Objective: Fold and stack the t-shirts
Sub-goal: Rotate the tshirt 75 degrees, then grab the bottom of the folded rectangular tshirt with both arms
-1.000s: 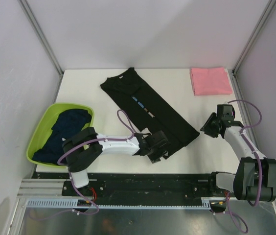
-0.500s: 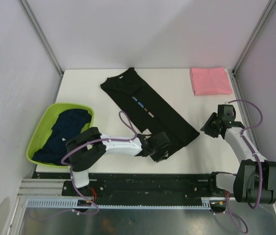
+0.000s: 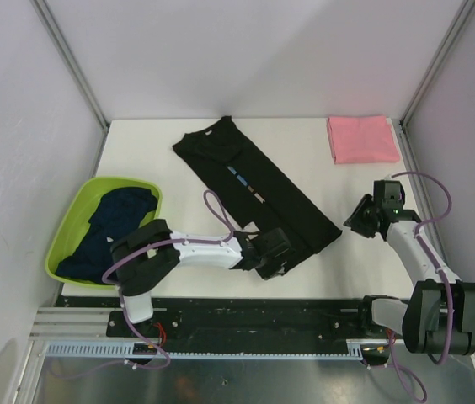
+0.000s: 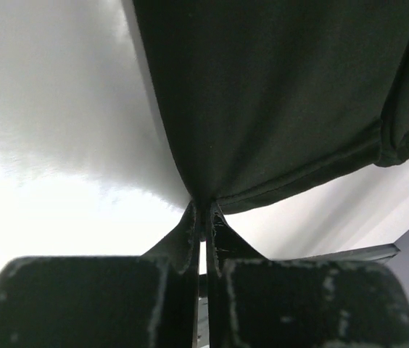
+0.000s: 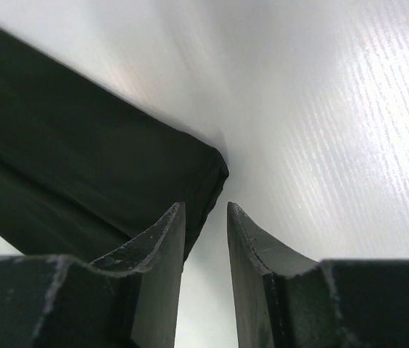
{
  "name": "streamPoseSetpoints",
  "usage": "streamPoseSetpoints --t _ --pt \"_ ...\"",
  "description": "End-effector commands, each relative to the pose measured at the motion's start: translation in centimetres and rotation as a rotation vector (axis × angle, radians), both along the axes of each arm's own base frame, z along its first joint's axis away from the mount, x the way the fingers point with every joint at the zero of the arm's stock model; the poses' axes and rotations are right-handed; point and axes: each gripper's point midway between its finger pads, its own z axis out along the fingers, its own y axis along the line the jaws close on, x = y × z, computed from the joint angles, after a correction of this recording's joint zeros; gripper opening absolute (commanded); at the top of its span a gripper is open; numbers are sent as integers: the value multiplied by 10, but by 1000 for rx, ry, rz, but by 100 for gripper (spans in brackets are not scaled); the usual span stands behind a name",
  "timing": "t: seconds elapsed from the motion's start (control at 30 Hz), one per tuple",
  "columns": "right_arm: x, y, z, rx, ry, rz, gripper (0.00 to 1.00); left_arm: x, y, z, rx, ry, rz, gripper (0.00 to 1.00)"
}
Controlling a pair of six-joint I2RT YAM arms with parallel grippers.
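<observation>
Black cloth is seen across the middle of the white surface [image 3: 162,143]. The black t-shirt [image 3: 254,189] is laid out as a long, narrow band, folded lengthwise. It runs slantwise from near the far edge down toward the near right. Its neck end is turned toward the far edge, and a sliver of blue and white print is shown along the fold at mid-length.

The band's near end is gripped at its left corner by the left fingers [image 3: 273,257], whose arm is stretched low along the near edge. In the left wrist view these fingers are pressed together on the hem, and the cloth is seen fanning out from the pinch. A doubled, rolled edge is visible at the right of that view.

The right fingers [image 3: 360,217] are held low over the surface, just beside the right corner of the same near end. In the right wrist view they are parted, with nothing between them. The shirt's corner is seen just ahead of one fingertip, but whether it is touched cannot be told.

The pink t-shirt [image 3: 362,139] is folded into a neat rectangle at the far right corner. The navy t-shirts [image 3: 107,227] are heaped in a lime-green basin [image 3: 69,220] at the left edge, toward the near corner.
</observation>
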Motion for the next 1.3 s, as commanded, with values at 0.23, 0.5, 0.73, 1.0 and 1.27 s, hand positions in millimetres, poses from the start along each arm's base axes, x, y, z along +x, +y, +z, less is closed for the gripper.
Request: streamPoseSetpoints --t 0.23,0.5,0.73,1.0,1.27 --pt "-17 41 14 30 -50 95 34 -42 92 -5 165 31 -91 0" --pt "-54 91 3 46 -18 215 34 -73 148 -7 204 59 -157 0" --pt "-88 129 -17 4 17 315 34 -87 174 -10 218 74 -186 1" --pt "-113 137 -42 -90 85 371 34 -88 174 -10 225 76 -217 1" --pt "-129 140 -58 -95 114 402 36 -88 174 -10 228 74 -227 2"
